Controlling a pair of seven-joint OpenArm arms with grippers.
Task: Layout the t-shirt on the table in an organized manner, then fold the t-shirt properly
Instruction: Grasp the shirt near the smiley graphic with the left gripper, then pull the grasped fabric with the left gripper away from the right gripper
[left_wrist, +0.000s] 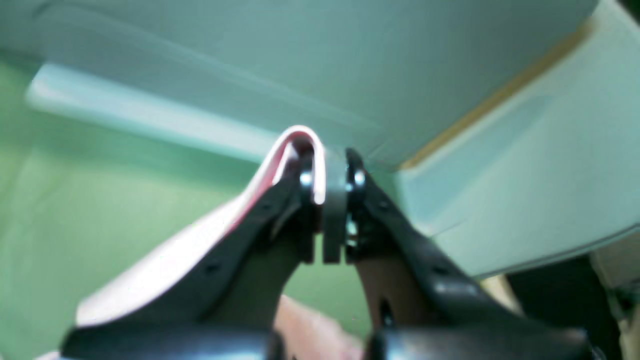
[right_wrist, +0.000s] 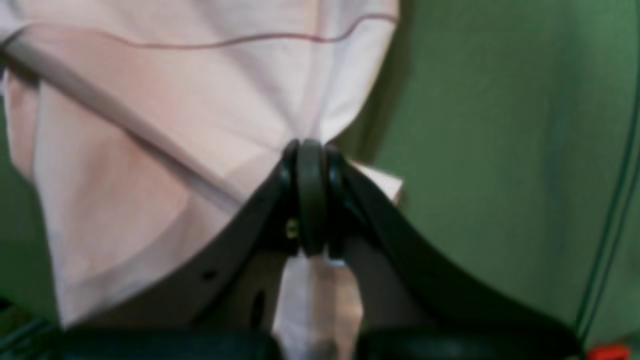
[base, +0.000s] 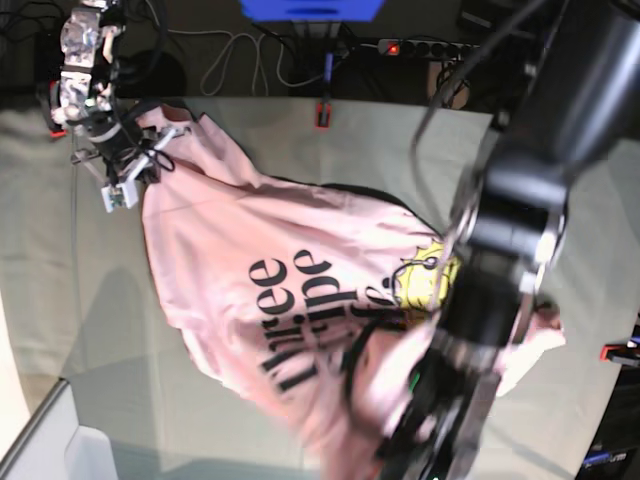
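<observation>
— Both claws have cloth, as far as I can read it. Taking the t-shirt (base: 290, 300) as my landmark: at its far-left corner in the base view, my right gripper (base: 150, 160) has its jaws pressed together on a bunched bit of pink fabric.

— And the shirt itself?

— It is spread print-up across the middle of the table (base: 330, 150), lettering and yellow sun showing, but rumpled and slanted. I judge the layout is only partly done.

— The other side?

— At the shirt's lower right, my left gripper (left_wrist: 334, 200) is pinching a folded pink edge between closed jaws. Holding two opposite ends lets me pull the shirt taut and flatten it, I reckon, before any folding.
</observation>
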